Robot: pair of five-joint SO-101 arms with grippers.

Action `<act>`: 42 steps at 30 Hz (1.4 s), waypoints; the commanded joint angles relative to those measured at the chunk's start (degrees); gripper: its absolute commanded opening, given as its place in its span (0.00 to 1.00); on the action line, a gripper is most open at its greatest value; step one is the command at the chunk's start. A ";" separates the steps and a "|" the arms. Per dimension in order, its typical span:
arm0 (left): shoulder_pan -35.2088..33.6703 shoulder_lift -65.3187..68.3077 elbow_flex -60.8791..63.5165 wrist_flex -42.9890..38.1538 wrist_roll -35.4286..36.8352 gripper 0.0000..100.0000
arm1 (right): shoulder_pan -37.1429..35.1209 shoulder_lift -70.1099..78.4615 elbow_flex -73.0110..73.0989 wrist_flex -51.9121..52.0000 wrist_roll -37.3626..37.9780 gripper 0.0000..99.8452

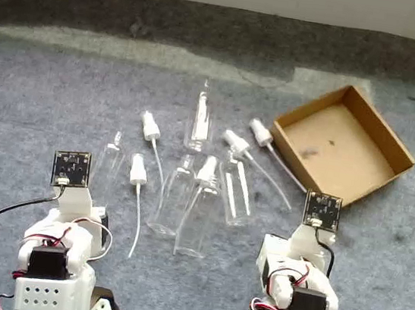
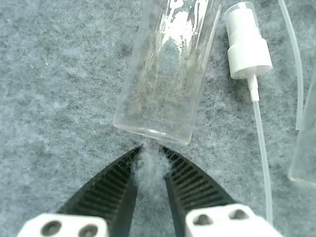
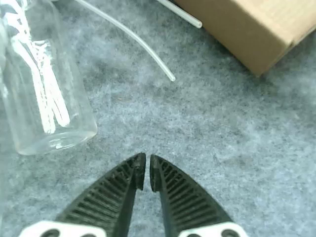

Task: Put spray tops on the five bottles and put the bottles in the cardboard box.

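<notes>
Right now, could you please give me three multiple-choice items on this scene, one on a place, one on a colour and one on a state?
1. The cardboard box lies: A) between the arms; B) ahead of the left arm; C) ahead of the right arm.
2. The spray tops are: A) black; B) white; C) blue.
3. The box: A) holds no bottles; B) holds two; C) is upside down.
Answers: C, the right wrist view shows its wall nearby; B, each head is white; A, its floor shows no bottle.
</notes>
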 commanded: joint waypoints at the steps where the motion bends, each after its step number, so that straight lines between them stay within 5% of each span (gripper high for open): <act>1: -0.66 0.48 1.10 0.26 -0.26 0.01 | 0.66 -0.48 5.93 0.40 -0.62 0.01; 42: -0.57 0.40 1.10 0.35 -0.35 0.01 | 0.66 -0.57 5.41 -2.33 -0.53 0.01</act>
